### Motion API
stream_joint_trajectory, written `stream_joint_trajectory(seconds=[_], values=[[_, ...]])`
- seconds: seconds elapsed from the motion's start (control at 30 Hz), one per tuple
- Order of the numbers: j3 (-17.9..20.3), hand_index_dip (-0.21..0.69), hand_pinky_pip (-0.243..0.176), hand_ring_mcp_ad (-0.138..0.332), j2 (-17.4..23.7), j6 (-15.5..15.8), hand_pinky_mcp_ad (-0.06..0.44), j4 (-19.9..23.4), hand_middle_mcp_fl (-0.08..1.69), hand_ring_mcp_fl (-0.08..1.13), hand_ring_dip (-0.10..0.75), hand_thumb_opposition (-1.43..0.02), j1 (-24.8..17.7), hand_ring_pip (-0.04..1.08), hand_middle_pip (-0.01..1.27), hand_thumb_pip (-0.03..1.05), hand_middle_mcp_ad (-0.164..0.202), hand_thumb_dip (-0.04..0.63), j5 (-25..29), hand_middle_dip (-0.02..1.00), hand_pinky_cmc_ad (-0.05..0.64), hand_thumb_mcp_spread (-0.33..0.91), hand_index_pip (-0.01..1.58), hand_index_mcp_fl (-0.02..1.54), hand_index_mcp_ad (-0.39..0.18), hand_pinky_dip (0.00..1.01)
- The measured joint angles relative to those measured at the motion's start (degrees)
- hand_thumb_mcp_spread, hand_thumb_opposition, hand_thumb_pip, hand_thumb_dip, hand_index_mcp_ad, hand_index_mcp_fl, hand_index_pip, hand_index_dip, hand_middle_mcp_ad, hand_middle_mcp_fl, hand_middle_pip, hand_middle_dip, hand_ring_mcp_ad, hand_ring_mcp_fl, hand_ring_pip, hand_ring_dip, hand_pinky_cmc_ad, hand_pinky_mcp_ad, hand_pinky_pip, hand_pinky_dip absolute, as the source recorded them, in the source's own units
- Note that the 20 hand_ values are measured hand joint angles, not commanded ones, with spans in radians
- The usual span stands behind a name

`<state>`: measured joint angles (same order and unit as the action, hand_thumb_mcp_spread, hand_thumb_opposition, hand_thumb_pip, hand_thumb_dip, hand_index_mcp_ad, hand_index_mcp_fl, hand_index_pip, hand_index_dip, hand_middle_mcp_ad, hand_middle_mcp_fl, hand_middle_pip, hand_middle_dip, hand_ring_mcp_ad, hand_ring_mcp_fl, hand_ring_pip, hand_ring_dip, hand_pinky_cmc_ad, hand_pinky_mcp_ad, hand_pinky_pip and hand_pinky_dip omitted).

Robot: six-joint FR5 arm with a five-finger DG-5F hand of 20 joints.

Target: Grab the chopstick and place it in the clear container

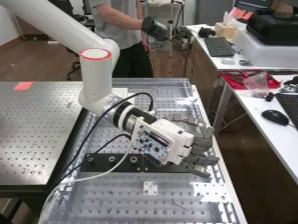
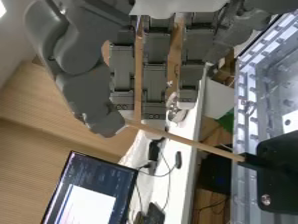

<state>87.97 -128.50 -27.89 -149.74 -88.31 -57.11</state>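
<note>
Fingers straight and slightly apart, your hand (image 2: 156,75) could knock the chopstick (image 2: 189,142) askew against the black mount (image 2: 283,172) by closing off-centre.

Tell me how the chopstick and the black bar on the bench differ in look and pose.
Colour: the chopstick is pale brown along most of its length, while the bar is black.
Build: the chopstick is thin and plain, while the bar is broad, with round fittings on its top.
Pose: the chopstick stands upright, while the bar lies flat across the bench.
Both are long and straight.
</note>
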Motion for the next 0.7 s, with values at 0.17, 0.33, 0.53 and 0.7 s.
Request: stream_joint_trajectory(seconds=[0.17,0.33,0.53,0.7], values=[[0.1,-0.007,-0.019,0.079,0.1,0.4,0.017,0.2,0.58,0.52,0.48,-0.8,0.0,0.06,0.81,0.69,-0.035,0.278,0.5,0.62,0.269,0.53,1.44,0.27,-0.138,0.18],[0.1,-0.007,-0.019,0.08,0.2,0.5,0.028,0.3,0.63,0.54,0.496,-0.8,-0.1,0.07,0.81,0.67,-0.033,0.278,0.7,0.62,0.284,0.53,1.44,0.32,-0.138,0.18],[-0.2,-0.01,-0.019,0.08,-0.1,0.6,0.037,0.2,0.65,0.55,0.499,-0.82,-0.2,0.06,0.81,0.66,-0.035,0.278,0.8,0.62,0.302,0.55,1.43,0.35,-0.136,0.18],[-0.5,-0.012,-0.003,0.075,-0.3,0.5,0.037,0.1,0.67,0.58,0.499,-0.85,-0.3,0.06,0.81,0.65,-0.037,0.269,1.3,0.62,0.3,0.55,1.43,0.39,-0.155,0.18]])
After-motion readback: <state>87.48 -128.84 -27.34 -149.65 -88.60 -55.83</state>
